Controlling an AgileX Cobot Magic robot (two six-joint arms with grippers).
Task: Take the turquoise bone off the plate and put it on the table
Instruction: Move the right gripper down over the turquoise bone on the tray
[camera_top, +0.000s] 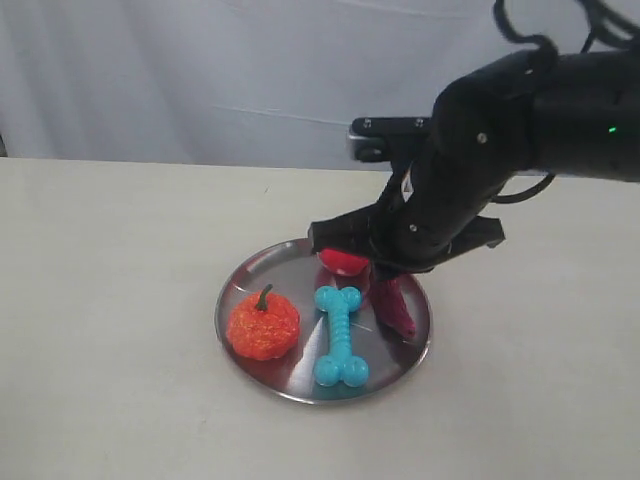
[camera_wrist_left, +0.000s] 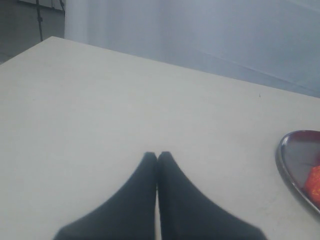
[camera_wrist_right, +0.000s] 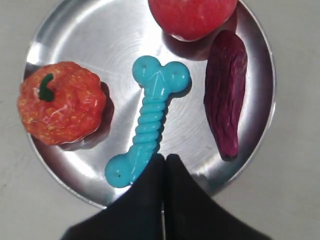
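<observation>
Right gripper (camera_wrist_right: 165, 159) has its black fingers pressed together, tips just beside one knobbed end of the glossy turquoise ribbed bone (camera_wrist_right: 150, 120). The bone lies mid-way across the round shiny steel plate (camera_wrist_right: 100, 40). A bumpy orange pumpkin toy (camera_wrist_right: 62, 110) flanks it, with a long dark-purple toy (camera_wrist_right: 226, 97) opposite and a round red toy (camera_wrist_right: 192, 15) beyond. Cream table (camera_wrist_right: 290, 175) lies all around.

The bone (camera_top: 340, 335) lies on the plate (camera_top: 250, 275), between pumpkin (camera_top: 263, 325) and long vegetable (camera_top: 400, 315).

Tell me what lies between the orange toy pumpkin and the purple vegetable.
The glossy turquoise toy bone, on the round steel plate; right wrist view shows it.
</observation>
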